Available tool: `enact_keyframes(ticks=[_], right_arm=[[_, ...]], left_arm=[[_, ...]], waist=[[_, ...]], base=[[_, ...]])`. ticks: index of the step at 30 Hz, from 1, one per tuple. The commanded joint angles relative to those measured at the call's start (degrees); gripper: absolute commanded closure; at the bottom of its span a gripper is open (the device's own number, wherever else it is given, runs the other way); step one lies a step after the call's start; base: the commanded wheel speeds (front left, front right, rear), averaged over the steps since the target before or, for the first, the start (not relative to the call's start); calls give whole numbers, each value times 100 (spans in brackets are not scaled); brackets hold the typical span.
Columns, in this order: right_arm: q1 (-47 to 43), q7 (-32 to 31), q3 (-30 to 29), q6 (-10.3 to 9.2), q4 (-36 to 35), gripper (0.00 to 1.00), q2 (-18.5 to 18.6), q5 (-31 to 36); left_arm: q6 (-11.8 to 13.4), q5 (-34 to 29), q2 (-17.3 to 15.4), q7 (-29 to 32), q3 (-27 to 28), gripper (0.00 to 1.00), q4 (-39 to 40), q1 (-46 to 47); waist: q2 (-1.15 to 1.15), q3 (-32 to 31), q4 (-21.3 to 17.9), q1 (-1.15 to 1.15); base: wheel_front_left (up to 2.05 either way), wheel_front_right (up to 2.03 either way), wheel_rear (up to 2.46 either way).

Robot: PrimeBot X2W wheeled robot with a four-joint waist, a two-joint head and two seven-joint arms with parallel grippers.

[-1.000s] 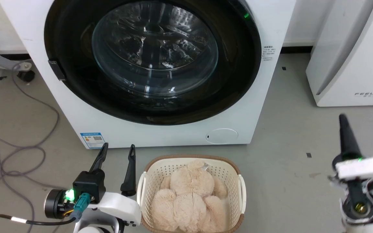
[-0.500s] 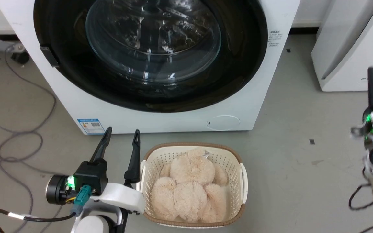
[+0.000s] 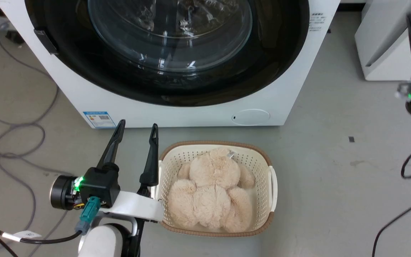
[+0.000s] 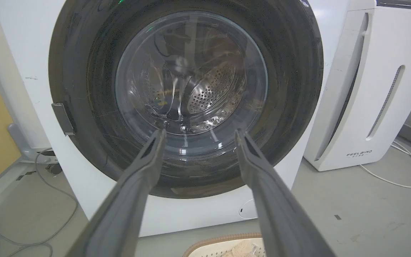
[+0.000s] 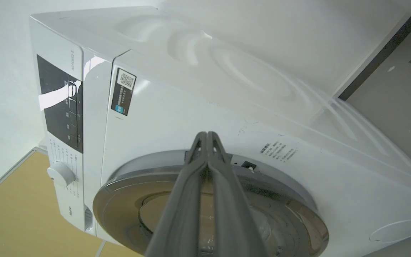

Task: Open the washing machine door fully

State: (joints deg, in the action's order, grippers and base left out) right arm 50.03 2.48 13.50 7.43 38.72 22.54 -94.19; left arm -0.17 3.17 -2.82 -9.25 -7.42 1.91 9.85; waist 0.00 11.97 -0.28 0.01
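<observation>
The washing machine door (image 3: 170, 50) is slightly ajar, its right rim standing off the front of the washing machine (image 3: 84, 103). The right end effector (image 5: 207, 135) is raised to the right of the machine, fingers pressed together and empty, its tips aimed at the door's right rim but apart from it. The left end effector (image 3: 137, 125) is spread open and empty, low before the machine's foot. The grey tab (image 4: 62, 117) on the door's left is probably the hinge, so the right arm seems better placed.
</observation>
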Motion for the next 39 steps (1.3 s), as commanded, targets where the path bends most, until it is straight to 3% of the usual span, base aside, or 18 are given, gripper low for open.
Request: enact_keyframes(ticks=[1, 10, 17, 39], right_arm=[[362, -109, 249, 4, 208, 100, 114, -293], [1723, -930, 1575, 4, 1149, 100, 211, -1098], [3008, -1544, 2662, 5, 1970, 100, 85, -1852], [5078, -2873, 5124, 6, 3352, 100, -390, -3288]], left_arm=[[-16, 19, -5, -64, -41, 0, 45, 120], [-21, 16, -5, -172, -101, 0, 118, 268], [-8, 45, -5, -280, -190, 0, 182, 440], [88, 221, -6, -543, -449, 0, 247, 851]], waist=[[0, 79, 13, -1], [0, 357, 35, -1], [0, 674, 74, -1], [0, 1283, 199, -1]], base=[[0, 0, 0], [0, 0, 0], [0, 0, 0], [0, 0, 0]])
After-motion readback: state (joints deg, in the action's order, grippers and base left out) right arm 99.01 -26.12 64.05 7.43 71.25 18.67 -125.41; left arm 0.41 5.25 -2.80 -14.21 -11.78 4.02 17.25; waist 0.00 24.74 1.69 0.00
